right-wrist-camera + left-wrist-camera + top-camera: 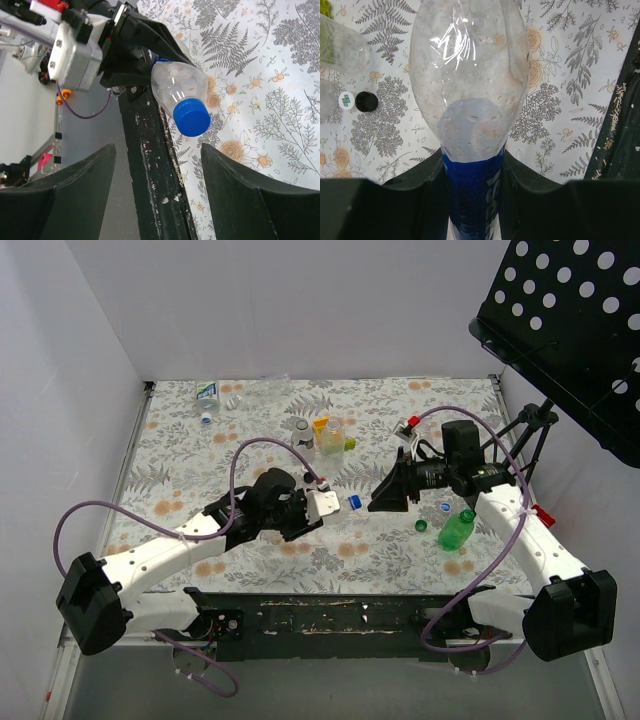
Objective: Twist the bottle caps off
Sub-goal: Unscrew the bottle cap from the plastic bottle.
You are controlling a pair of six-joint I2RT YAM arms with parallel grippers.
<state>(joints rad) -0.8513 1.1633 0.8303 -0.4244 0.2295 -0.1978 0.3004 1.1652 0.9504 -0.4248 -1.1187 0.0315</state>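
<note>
My left gripper (308, 508) is shut on a clear bottle with a blue label (470, 100), and holds it lying sideways above the table. Its blue cap (355, 502) is screwed on and points toward my right gripper (388, 496). From the right wrist, that blue cap (190, 117) sits just beyond my open right gripper (157, 150), with nothing between the fingers (240, 180). Loose caps lie on the cloth: a green cap (421, 525), a blue one (445, 507), a black cap (366, 101) and a white cap (346, 100).
A green bottle (457, 530) lies by the right arm. A yellowish bottle (330, 435) and a clear one (302, 430) stand mid-table. Another bottle (207, 392) lies at the back left. A black perforated stand (570, 320) overhangs the right. A black rail (330, 615) runs along the near edge.
</note>
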